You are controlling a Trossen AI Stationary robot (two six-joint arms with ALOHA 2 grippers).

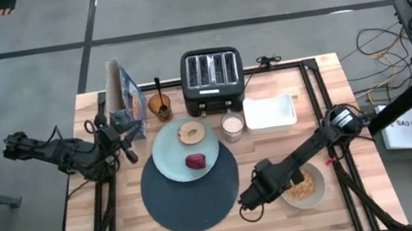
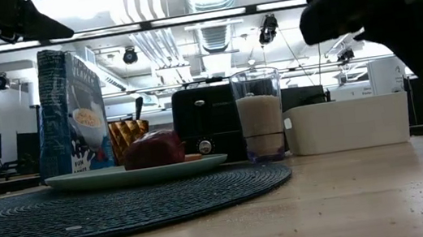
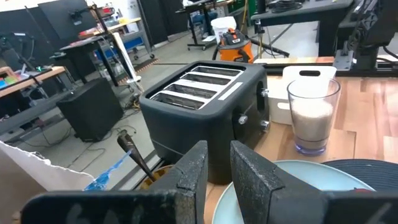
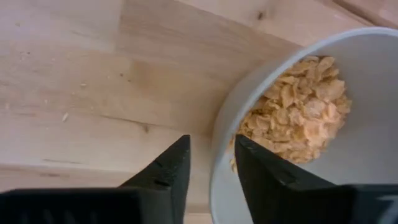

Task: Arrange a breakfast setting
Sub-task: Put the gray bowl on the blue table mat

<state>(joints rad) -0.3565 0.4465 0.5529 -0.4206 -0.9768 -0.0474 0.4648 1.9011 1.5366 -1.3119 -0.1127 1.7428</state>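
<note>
A round dark-blue placemat [image 1: 191, 191] lies near the table's front. A pale mint plate [image 1: 169, 156] rests on its far part, carrying a bagel [image 1: 191, 133] and a dark-red fruit [image 1: 196, 162]. The milk glass [image 1: 232, 127] stands to the right of the plate on the wood. The beige bowl [image 1: 307, 186], holding cereal flakes, stands on the wood to the right of the mat. My right gripper [image 4: 212, 149] points down over the bowl's left rim, open, one finger on either side of the wall. My left gripper [image 3: 219, 149] hovers by the cereal box, slightly open with nothing in it. My right gripper stands astride the bowl's rim [image 4: 219, 134] from above, one finger over the flakes inside and one outside over the wood. Bare wood shows between the outer finger [image 4: 171, 165] and the wall. Whether the inner finger touches the wall, I cannot tell.
The black toaster [image 1: 213, 80] and a white tray [image 1: 269, 111] stand at the back. A cereal box [image 1: 124, 95] and an amber cup [image 1: 160, 106] with a dark handle sticking out of it stand at the back left. Bare wood lies in front of the bowl.
</note>
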